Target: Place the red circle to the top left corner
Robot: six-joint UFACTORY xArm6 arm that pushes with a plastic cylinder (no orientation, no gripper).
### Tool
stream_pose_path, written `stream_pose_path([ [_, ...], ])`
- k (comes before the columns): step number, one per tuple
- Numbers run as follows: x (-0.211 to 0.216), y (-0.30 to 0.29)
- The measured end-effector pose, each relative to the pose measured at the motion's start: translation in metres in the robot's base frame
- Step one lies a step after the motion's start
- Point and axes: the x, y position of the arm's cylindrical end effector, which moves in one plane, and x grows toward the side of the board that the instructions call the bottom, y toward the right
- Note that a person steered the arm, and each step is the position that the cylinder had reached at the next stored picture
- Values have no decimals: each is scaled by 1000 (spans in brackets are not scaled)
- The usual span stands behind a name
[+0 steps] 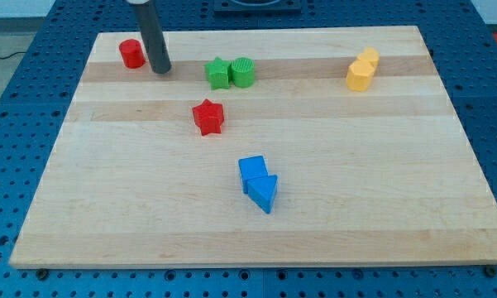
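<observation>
The red circle (132,53) stands near the top left corner of the wooden board (380,190). My tip (160,69) rests on the board just to the right of the red circle, with a small gap between them. The dark rod rises from the tip to the view's top edge. A red star (208,117) lies lower, towards the middle of the board.
A green star (218,73) and a green circle (242,72) touch side by side right of my tip. Two yellow blocks (362,69) sit together at the top right. A blue cube (252,172) and a blue triangle (264,193) touch near the middle.
</observation>
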Motion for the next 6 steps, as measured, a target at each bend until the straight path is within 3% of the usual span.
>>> stream_pose_path([
  [1, -12, -22],
  [3, 26, -22],
  [6, -17, -71],
])
